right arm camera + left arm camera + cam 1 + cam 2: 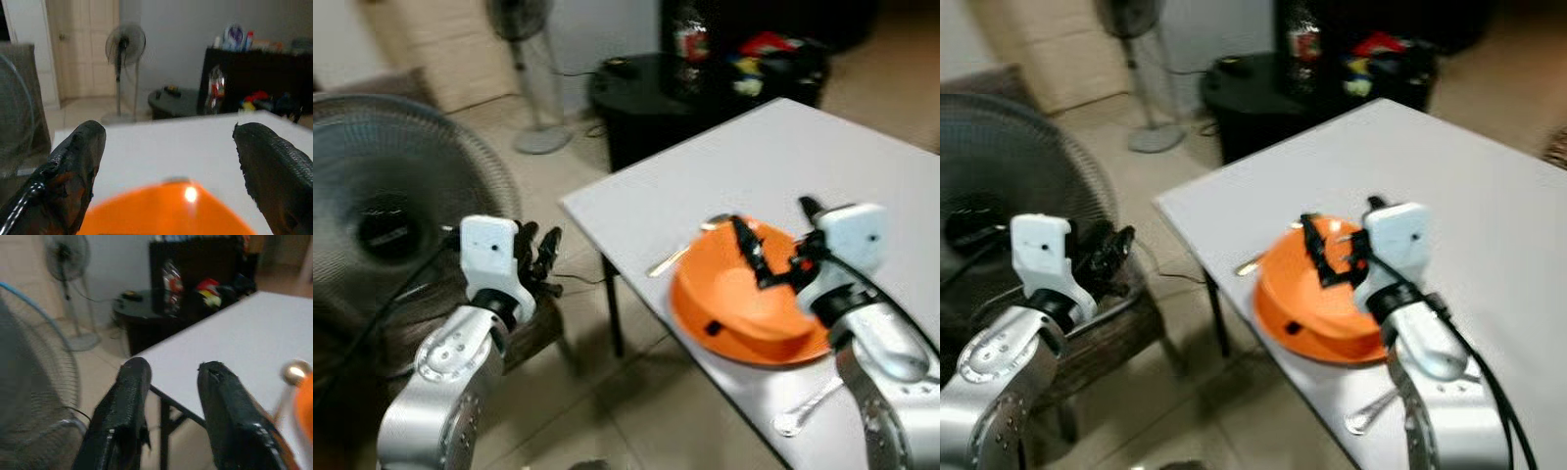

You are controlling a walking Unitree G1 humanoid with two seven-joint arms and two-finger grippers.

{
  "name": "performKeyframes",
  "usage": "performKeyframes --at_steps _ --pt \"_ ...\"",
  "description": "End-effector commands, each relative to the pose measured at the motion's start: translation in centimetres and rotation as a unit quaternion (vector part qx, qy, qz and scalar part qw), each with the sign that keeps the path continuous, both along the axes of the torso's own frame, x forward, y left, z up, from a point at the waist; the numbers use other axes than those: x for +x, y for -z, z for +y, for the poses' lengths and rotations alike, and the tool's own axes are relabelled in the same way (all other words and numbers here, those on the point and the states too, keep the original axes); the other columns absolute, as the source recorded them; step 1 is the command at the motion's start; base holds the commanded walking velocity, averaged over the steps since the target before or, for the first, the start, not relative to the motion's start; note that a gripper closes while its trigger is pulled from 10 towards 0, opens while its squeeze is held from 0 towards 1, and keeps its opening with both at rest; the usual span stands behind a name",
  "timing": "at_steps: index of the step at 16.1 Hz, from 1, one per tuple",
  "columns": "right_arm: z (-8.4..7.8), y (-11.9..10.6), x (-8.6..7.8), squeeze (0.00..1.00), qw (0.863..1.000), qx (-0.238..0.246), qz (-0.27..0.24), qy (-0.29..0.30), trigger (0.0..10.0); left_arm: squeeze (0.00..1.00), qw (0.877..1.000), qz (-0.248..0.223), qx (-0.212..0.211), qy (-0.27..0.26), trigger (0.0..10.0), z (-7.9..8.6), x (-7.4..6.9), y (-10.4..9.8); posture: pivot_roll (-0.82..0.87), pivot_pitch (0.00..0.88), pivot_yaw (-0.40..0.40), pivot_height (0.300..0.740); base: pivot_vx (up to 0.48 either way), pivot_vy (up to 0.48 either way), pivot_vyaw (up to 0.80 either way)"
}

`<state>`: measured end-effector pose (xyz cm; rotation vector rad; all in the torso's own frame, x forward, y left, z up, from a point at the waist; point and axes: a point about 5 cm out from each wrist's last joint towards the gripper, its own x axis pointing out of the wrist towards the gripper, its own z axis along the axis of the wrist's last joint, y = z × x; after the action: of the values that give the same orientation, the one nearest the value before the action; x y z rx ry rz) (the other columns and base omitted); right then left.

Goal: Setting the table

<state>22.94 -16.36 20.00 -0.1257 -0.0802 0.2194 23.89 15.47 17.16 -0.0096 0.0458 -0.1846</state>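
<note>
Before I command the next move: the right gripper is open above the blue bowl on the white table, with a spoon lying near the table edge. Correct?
Not quite: the bowl is orange, as the left eye view shows. The rest holds: the right gripper is open above it on the white table, and a spoon lies near the table edge.

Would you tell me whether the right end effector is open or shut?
Open: the right end effector has its black fingers spread wide above the orange plastic bowl.

The right arm hides the near side of the orange bowl (744, 304) under the spread jaws, and past them the things on the dark shelf (254, 73) are too blurry to tell.
</note>
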Motion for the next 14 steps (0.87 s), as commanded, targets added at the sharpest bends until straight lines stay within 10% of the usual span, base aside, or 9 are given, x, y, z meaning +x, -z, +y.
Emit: performKeyframes --at_steps 1,14 --pt "0.3 -0.9 0.1 1.00 0.999 -0.001 -0.032 -0.001 10.0 1.00 0.998 -0.035 0.017 -0.039 10.0 1.1 0.4 -0.8 -0.05 0.000 0.084 0.740 0.000 0.000 0.80" --pt "-0.4 0.0 0.0 1.00 1.000 0.015 -0.007 0.027 10.0 1.00 0.997 0.007 0.057 -0.047 10.0 2.1 0.4 -0.4 -0.03 0.000 0.082 0.740 0.000 0.000 0.80"
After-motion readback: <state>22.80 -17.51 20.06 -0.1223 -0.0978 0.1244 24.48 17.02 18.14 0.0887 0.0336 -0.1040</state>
